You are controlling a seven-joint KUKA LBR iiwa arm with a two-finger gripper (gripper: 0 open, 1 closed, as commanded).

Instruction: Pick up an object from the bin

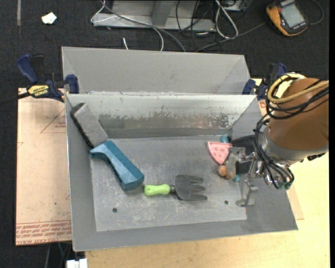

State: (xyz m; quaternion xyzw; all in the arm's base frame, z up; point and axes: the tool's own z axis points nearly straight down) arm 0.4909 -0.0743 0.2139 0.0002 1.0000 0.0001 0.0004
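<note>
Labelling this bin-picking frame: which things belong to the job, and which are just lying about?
Job: gripper; grey metal bin; in it, pink triangular wedge and small brown lump nearest the gripper, green-handled dark hand fork, blue angled handle, grey foam block.
Lying about, outside the bin: white scrap, black cables, orange handheld device.

1. The grey metal bin (167,154) has a flat, scuffed floor and sloped walls.
2. A dark grey foam block (88,127) lies along the left wall.
3. A blue handle (118,166) lies at the block's lower end.
4. A small garden fork (178,188) with a green grip lies just beside the handle.
5. A pink wedge (219,151) and a brown lump (224,171) lie at the right.
</note>
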